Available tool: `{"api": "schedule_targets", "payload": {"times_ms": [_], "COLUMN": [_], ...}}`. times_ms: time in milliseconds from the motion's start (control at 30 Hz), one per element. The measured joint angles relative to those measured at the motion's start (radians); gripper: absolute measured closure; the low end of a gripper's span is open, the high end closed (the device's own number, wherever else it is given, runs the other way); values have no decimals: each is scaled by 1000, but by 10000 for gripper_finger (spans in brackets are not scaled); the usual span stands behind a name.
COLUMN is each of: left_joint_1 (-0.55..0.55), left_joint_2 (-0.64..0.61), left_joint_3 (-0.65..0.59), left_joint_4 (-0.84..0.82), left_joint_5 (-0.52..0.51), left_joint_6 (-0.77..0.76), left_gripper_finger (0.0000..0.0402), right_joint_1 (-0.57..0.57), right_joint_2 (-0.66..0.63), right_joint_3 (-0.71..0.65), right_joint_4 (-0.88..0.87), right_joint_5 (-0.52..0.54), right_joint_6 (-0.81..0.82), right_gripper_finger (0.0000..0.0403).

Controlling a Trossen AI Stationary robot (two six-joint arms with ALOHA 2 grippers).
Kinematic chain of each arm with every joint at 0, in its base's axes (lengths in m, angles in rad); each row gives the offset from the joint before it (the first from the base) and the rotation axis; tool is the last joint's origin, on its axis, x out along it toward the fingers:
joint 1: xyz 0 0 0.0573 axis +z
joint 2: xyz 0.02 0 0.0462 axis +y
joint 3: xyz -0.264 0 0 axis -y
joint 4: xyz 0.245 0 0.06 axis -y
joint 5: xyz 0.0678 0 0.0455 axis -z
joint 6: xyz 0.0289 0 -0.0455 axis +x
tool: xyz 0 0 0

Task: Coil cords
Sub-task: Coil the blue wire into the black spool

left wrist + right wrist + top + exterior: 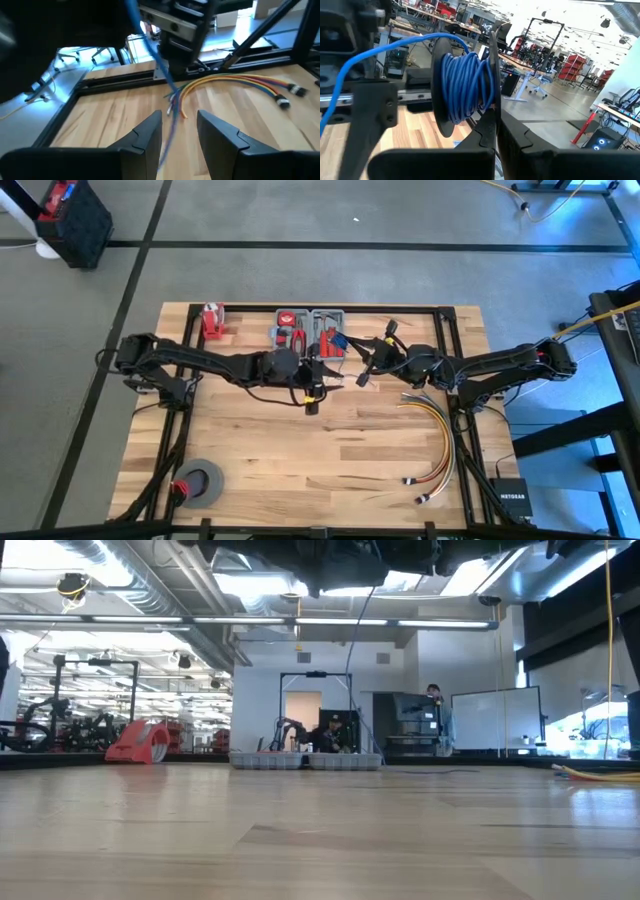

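The two dark fingers [222,140] of the left gripper [179,131] stand apart, and a thin blue cord [152,47] passes down through the gap between them; whether it touches either finger I cannot tell. Just beyond these fingers the cord rises to the right arm, and past it a bundle of yellow, orange and red cables [235,81] lies curved on the pale wooden table [100,120]. The right gripper [496,125] has its fingers pressed together on the thin black flange of a spool [492,70]. Beside these fingers, blue cord [465,82] is wound in many turns around the spool, and one strand arcs away from it toward the left arm. In the high view both grippers meet above the far middle of the table, near a grey tray of red-handled tools [308,328], and a grey roll of tape [203,481] lies well apart from them.
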Motion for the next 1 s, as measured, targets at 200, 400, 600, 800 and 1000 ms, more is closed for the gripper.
{"api": "schedule_targets", "payload": {"times_ms": [200, 400, 600, 800, 1000], "left_joint_1": [1, 2, 9, 13, 49], "left_joint_2": [-3, -5, -1, 70, 119], "left_joint_3": [0, 0, 0, 0, 22], "left_joint_4": [-8, -3, 24, 138, 139], "left_joint_5": [-1, -1, -1, -2, -27], "left_joint_6": [0, 15, 3, 3, 0], "left_gripper_finger": [303, 353, 395, 398, 399], "right_joint_1": [0, 0, 0, 0, 1], "right_joint_2": [0, 0, 0, 0, 0], "right_joint_3": [0, 0, 0, 0, 0], "right_joint_4": [-9, -12, -11, 10, 35], "right_joint_5": [0, 0, -3, -50, -152], "right_joint_6": [0, 0, 0, 26, 60], "right_gripper_finger": [397, 397, 397, 397, 397]}}
